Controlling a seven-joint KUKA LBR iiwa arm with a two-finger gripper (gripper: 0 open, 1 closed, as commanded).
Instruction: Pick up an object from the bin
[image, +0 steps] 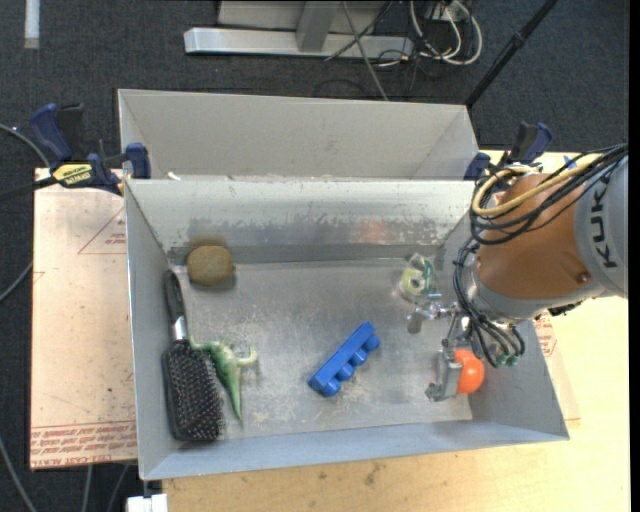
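Hand (436, 355) low at right end of bin (300, 300), tight to right wall, arm reaching in from that side. Released or clenched: cannot tell, wrist and cables in the way.

Small orange ball (468, 373) right against hand, on wall side. Probably the target, but not visibly gripped, so not calling it held. Sits in crease where floor meets sloped wall, likely why hand is crowded so far over.

Small white-green thing (413, 278) just beyond hand, toward back wall.

Rest of contents well apart:
- blue ridged block (343, 358), diagonal, mid-floor
- black hairbrush (190, 385) along left wall
- green toy lizard (232, 368) touching brush's bristle end
- brown round lump (210, 265) in back-left corner

Nothing stacked. Judged stage: at grasp, nothing lifted yet.
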